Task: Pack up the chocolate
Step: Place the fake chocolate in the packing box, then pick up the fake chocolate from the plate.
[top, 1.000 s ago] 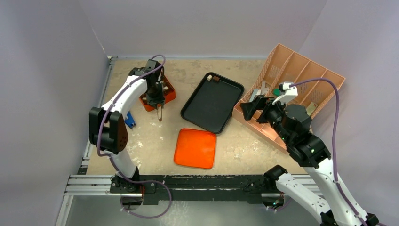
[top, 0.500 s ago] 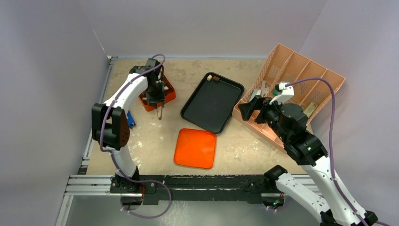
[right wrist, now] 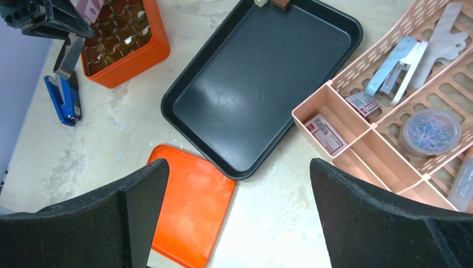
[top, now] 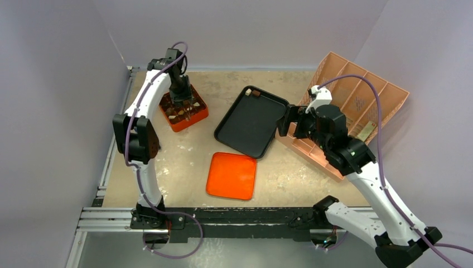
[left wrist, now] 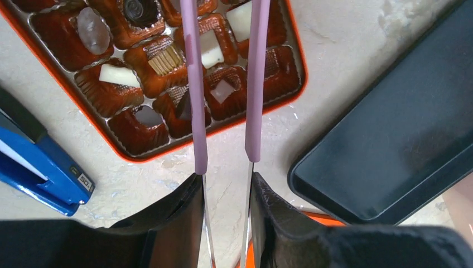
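Since the earlier frame, the left arm has lifted from the near side of the orange box (top: 187,125) to stand over it, and the right arm has barely moved, still at the peach organizer (top: 362,92) beside the black tray (top: 251,125).

Chocolate (left wrist: 212,50): most pieces sit one per cup in the orange box, at the upper left of the overhead view. A brown piece (top: 256,94) and a cream piece (top: 248,89) lie loose at the tray's far corner, just beside each other.

Handling, as judged: each cube is very light and stiff, but smooth-faced and easily chipped or smeared. A gentle pinch across two opposite flat sides, low on the cube, should hold it better than a corner grip.

Left gripper (left wrist: 226,181): clamped on a pair of pink-sleeved tweezers (left wrist: 193,111), whose arms stand parted over the box. Their tips run out of the wrist view, so whether they carry a piece cannot be told.

Right gripper (right wrist: 239,164): spread wide and holding nothing, above the tray's right edge.

An orange lid (top: 232,176) lies at lower centre, and a blue stapler (left wrist: 39,173) lies left of the box.
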Motion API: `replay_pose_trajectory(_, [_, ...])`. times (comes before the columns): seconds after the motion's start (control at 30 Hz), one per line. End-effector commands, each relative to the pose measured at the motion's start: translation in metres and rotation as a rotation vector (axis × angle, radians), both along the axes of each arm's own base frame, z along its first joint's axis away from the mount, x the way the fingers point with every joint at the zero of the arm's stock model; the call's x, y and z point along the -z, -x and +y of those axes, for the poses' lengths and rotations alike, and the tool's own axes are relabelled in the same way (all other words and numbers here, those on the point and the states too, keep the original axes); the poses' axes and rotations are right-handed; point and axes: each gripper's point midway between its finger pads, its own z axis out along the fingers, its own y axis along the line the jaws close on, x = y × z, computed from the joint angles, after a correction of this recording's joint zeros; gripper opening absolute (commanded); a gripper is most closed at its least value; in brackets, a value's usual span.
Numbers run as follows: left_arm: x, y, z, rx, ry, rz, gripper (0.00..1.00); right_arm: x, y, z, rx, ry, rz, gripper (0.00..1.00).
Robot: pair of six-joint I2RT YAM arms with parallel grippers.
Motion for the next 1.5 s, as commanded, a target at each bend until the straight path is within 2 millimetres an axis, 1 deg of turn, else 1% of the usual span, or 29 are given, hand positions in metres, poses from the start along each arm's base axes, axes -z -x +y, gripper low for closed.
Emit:
replay_pose_trajectory(0.0, [-0.001, -0.012, 0.012, -0.065, 0.098, 0.003, 0.31, -0.017, 0.001, 0.003, 0.002, -0.019, 0.017, 0.98])
replay_pose_trajectory(0.13, [0.004, -0.013, 0.018, -0.124, 0.080, 0.007, 0.31, -0.018, 0.004, 0.007, -0.014, -0.026, 0.062, 0.98])
replay_pose_trajectory(0.27, [0.000, -0.012, 0.001, -0.142, 0.179, 0.034, 0.31, -0.028, 0.007, 0.007, -0.023, -0.019, 0.067, 0.98])
replay_pose_trajectory(0.37, [-0.001, -0.006, -0.001, -0.155, 0.184, 0.083, 0.31, -0.036, 0.007, 0.009, -0.049, -0.012, 0.049, 0.98])
replay_pose_trajectory(0.57, [-0.006, 0.011, -0.003, -0.157, 0.189, 0.166, 0.31, -0.040, -0.005, 0.016, -0.051, -0.023, 0.028, 0.98])
replay_pose_trajectory(0.63, [-0.005, 0.017, -0.009, -0.147, 0.211, 0.200, 0.31, -0.042, -0.009, 0.020, -0.058, -0.029, 0.028, 0.98])
replay_pose_trajectory(0.7, [-0.006, 0.018, -0.012, -0.145, 0.216, 0.224, 0.30, -0.045, -0.013, 0.024, -0.066, -0.031, 0.027, 0.98])
replay_pose_trajectory(0.77, [-0.007, 0.018, -0.011, -0.158, 0.211, 0.233, 0.29, -0.046, -0.017, 0.028, -0.074, -0.025, 0.027, 0.98])
replay_pose_trajectory(0.83, [-0.001, 0.019, -0.005, -0.186, 0.185, 0.248, 0.29, -0.044, -0.022, 0.030, -0.075, -0.016, 0.036, 0.98])
replay_pose_trajectory(0.9, [0.009, 0.019, -0.003, -0.200, 0.172, 0.266, 0.28, -0.043, -0.026, 0.034, -0.083, -0.013, 0.049, 0.98])
replay_pose_trajectory(1.07, [0.025, 0.004, -0.019, -0.193, 0.267, 0.268, 0.28, -0.046, -0.030, 0.038, -0.086, -0.013, 0.056, 0.98])
replay_pose_trajectory(1.13, [0.027, 0.000, -0.019, -0.197, 0.265, 0.266, 0.27, -0.047, -0.031, 0.037, -0.079, -0.011, 0.056, 0.98])
replay_pose_trajectory(1.2, [0.032, 0.001, -0.016, -0.208, 0.263, 0.283, 0.27, -0.048, -0.030, 0.036, -0.073, -0.013, 0.054, 0.98])
replay_pose_trajectory(1.3, [0.040, 0.009, -0.014, -0.223, 0.256, 0.321, 0.26, -0.050, -0.032, 0.035, -0.068, -0.013, 0.046, 0.98])
replay_pose_trajectory(1.37, [0.039, 0.015, -0.013, -0.226, 0.253, 0.334, 0.26, -0.048, -0.033, 0.037, -0.073, -0.015, 0.047, 0.98])
replay_pose_trajectory(1.47, [0.029, 0.019, -0.011, -0.228, 0.240, 0.315, 0.25, -0.041, -0.040, 0.044, -0.079, -0.023, 0.061, 0.98])
